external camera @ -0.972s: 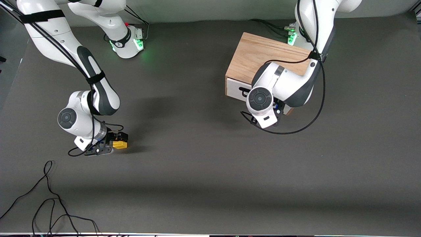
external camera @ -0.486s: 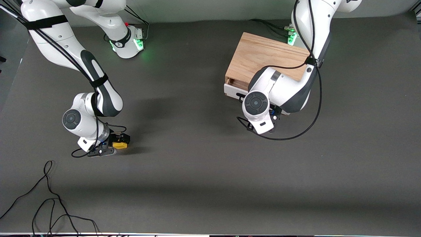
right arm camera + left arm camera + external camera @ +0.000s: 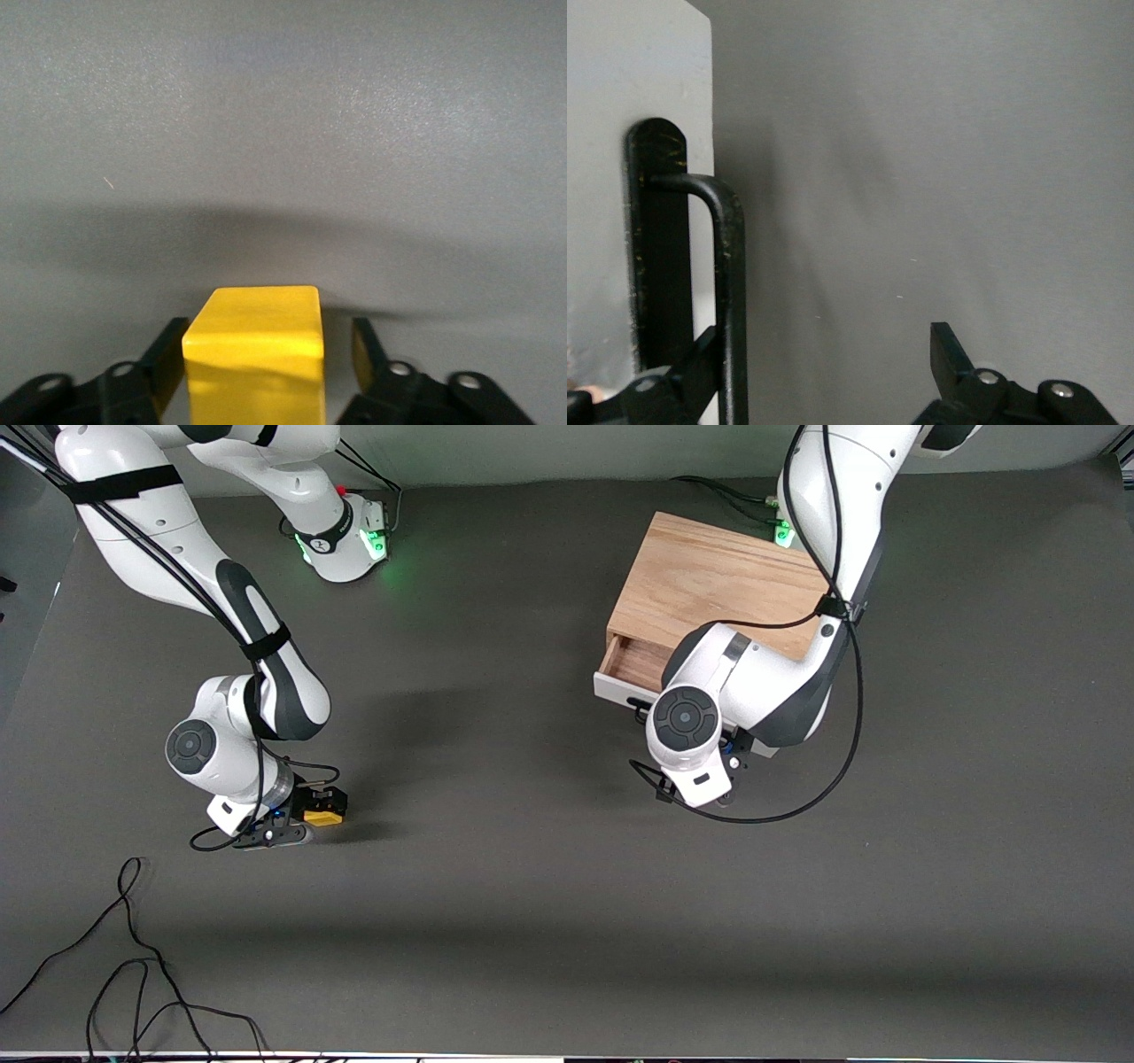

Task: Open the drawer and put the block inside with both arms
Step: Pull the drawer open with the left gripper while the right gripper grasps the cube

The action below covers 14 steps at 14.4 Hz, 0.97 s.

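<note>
Block: the little yellow block (image 3: 255, 341) sits between my right gripper's (image 3: 306, 815) two fingers (image 3: 164, 354), low over the table (image 3: 532, 886) at the right arm's end. In the right wrist view I see a thin gap on one side, so I cannot tell if I am squeezing it.

Drawer: the drawer (image 3: 633, 664) is pulled partway out of the wooden cabinet (image 3: 718, 584). I can see its wood floor.

Handle: my left gripper (image 3: 824, 372) is spread wide, with one finger (image 3: 695, 367) hooked by the black handle (image 3: 726, 292) and the other out in the air.

Room: lots of bare dark table lies between the block and the drawer.

Arms: both my arms bend down, wrists low.
</note>
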### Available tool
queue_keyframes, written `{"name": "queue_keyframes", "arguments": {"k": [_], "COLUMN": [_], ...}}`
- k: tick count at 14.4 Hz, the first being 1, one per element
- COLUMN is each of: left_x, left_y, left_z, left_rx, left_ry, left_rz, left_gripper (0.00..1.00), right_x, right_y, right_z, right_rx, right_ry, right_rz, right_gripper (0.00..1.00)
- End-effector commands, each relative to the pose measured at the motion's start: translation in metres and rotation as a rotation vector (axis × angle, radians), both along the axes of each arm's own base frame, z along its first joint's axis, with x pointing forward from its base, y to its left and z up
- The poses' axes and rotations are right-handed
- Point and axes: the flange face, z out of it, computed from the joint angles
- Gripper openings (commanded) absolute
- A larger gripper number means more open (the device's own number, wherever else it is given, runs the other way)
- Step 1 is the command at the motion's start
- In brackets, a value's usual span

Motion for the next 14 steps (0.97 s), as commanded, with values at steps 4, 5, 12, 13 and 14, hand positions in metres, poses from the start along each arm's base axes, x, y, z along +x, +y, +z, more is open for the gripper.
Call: {"name": "queue_keyframes", "arguments": {"k": [4,5,12,13,14], "left_x": [0.042,0.044,0.049,0.049,0.053], "left_y": [-0.017,-0.018,-0.014,-0.008,0.012], "left_z": [0.012,0.013,0.072,0.095,0.117], "left_rx": [-0.091,-0.1,-0.088,-0.078,-0.071], "left_ry": [-0.177,-0.195,-0.236,-0.23,-0.208], "left_rz": [0.012,0.011,-0.002,-0.019,-0.041], "left_gripper": [1.0,1.0,1.0,1.0,1.0], "right_x": [0.013,0.02,0.054,0.057,0.059], "right_y": [0.006,0.007,0.021,0.024,0.032], "right_z": [0.032,0.045,0.2,0.221,0.246], "right_rx": [0.022,0.027,0.052,0.055,0.06], "right_ry": [0.057,0.068,0.142,0.14,0.135], "right_rz": [-0.005,-0.011,-0.016,-0.008,0.004], "right_gripper": [0.1,0.1,0.11,0.13,0.15]}}
